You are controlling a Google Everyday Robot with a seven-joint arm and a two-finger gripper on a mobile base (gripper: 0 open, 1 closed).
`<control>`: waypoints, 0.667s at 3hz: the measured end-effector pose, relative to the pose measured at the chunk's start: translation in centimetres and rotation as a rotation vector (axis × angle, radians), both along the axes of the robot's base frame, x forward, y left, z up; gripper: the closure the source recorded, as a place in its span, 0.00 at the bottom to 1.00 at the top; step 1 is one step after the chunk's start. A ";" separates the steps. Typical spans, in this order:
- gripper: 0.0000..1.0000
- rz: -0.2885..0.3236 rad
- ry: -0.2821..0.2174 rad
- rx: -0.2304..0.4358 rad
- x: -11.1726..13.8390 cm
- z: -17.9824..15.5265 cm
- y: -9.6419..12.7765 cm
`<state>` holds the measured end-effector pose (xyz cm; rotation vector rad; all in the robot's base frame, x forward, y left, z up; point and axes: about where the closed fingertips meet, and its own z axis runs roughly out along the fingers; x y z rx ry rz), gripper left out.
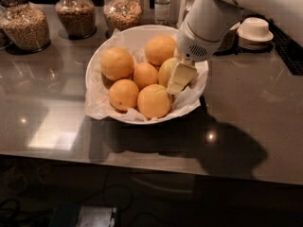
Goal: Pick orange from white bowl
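Note:
The white bowl [134, 33], wide and lined with crinkled white paper, stands on the dark counter and holds several oranges. The orange [165, 70], duller and more yellow than the rest, lies at the bowl's right side. My gripper [179, 78] reaches down from the upper right on its white arm and sits right against this orange, hiding its right half. Brighter oranges lie at the bowl's left [117, 63], back [160, 49], middle [145, 75] and front [154, 101].
Three glass jars of grains [75, 13] and a small bottle [162, 4] stand behind the bowl. Small stacked white dishes [254, 30] sit at the back right. The counter's front edge [142, 161] runs below the bowl.

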<state>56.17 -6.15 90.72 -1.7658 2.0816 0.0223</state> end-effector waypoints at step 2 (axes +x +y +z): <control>0.42 0.000 0.020 0.011 -0.1 -0.3 0.1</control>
